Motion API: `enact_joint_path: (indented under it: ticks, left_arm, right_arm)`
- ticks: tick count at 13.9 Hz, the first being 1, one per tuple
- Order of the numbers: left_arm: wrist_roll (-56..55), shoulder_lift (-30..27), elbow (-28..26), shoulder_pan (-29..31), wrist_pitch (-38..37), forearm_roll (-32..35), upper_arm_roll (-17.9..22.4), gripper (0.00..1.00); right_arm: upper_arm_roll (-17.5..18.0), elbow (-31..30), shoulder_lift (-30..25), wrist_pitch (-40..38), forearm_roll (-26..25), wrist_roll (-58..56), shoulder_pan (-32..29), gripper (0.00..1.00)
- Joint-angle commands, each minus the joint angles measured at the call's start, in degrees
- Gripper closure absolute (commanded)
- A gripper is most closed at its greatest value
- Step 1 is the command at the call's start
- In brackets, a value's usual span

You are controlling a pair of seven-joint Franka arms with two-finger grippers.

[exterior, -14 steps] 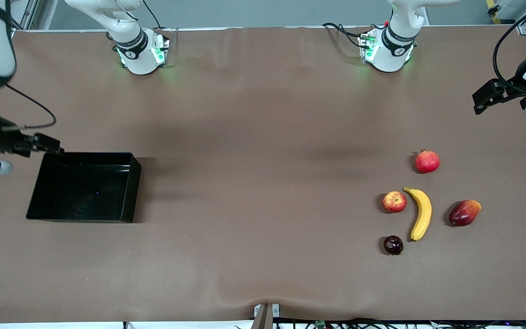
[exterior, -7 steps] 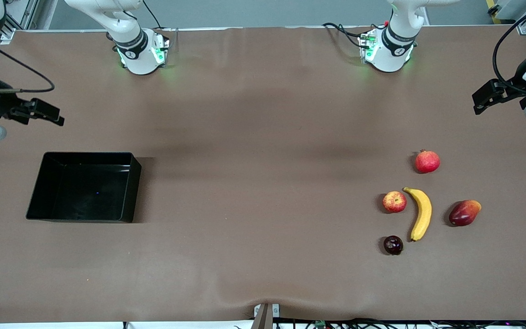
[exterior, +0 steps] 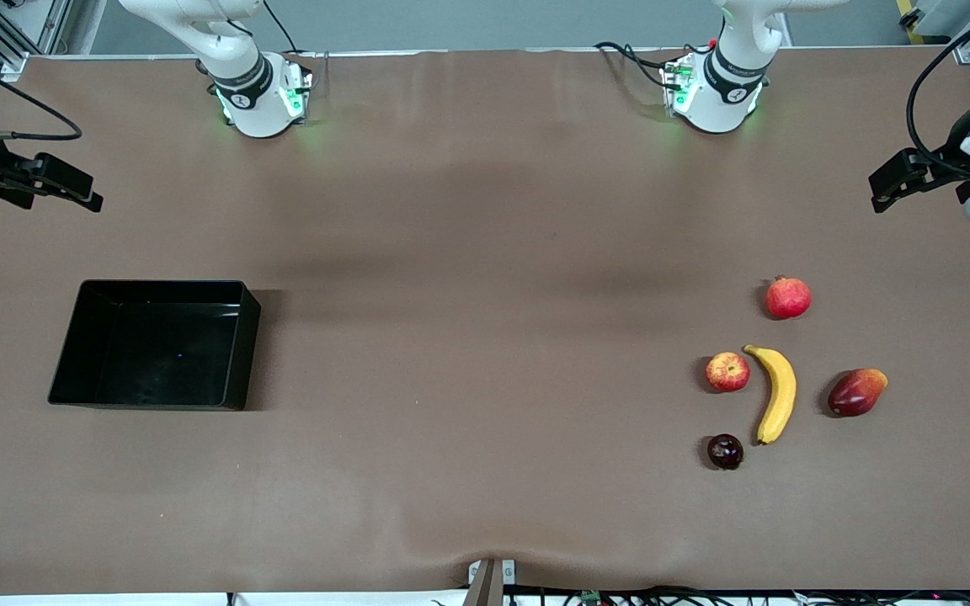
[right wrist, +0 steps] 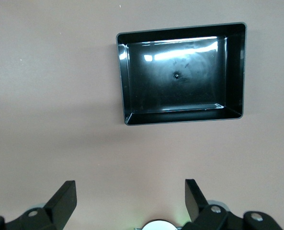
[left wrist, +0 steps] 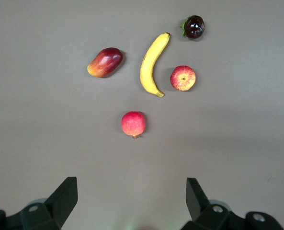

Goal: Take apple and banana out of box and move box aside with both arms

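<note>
A brown tabletop (exterior: 485,278) fills nearly the whole front view, its covering smooth and straight at the edge nearest the camera, where a small metal bracket (exterior: 490,579) sits among cables (exterior: 670,596). Soft shadows band the surface. Along the top, a grey floor strip (exterior: 485,25) and metal framing (exterior: 30,25) show.
</note>
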Motion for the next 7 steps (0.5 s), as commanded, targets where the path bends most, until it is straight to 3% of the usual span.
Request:
enact_joint_path:
  ticks: [1, 7]
  left_arm:
    - [0.7, -0.02, 0.08, 0.2, -0.42, -1.84, 0.11, 0.0]
    - [0.35, -0.54, 1.66, 0.11, -3.22, -5.71, 0.1, 0.0]
  right_arm:
    - [0.04, 0.77, -0.06, -0.02, -3.44, -2.18, 0.36, 0.0]
    - [-0.32, 0.86, 0.03, 0.16, -2.65, -3.94, -0.17, 0.0]
